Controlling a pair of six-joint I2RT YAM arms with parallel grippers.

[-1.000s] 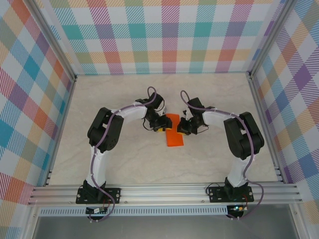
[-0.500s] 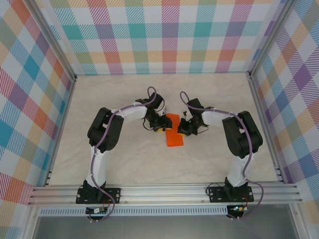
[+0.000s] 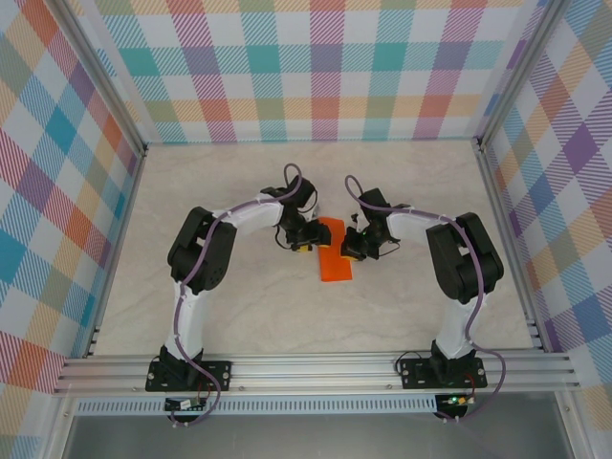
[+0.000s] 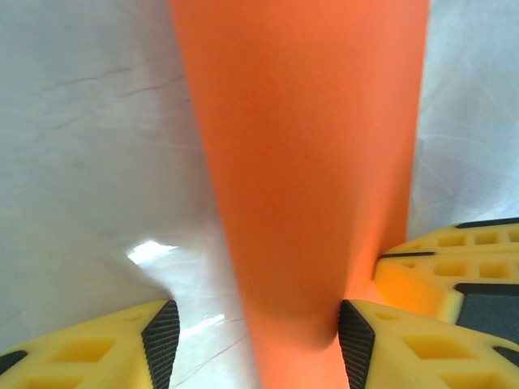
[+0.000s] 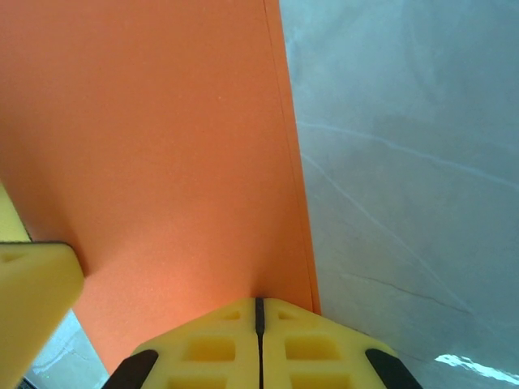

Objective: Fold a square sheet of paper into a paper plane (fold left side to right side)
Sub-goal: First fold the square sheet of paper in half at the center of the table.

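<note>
The square sheet of paper (image 3: 335,252) lies on the table as a bright orange strip, folded over lengthwise. In the left wrist view its rounded fold (image 4: 300,162) rises between the jaws of my left gripper (image 4: 258,344). Those jaws stand apart: the right pad (image 4: 353,336) touches the paper and the left pad (image 4: 162,340) is clear of it. My right gripper (image 5: 259,312) is shut, with its pads together and its tips resting on the sheet (image 5: 162,162) near the right edge. From above, the left gripper (image 3: 306,244) and the right gripper (image 3: 354,251) flank the sheet. A paper plane is out of view.
The pale marble-look table (image 3: 239,306) is bounded by aluminium rails (image 3: 316,368) in front and checked walls (image 3: 316,67) on the other sides. The right gripper's yellow pad (image 4: 454,259) shows at the right of the left wrist view. The left gripper's pad (image 5: 32,288) shows in the right wrist view.
The left gripper's jaws have opened wider around the paper's fold. Both arms and the sheet have barely shifted.
</note>
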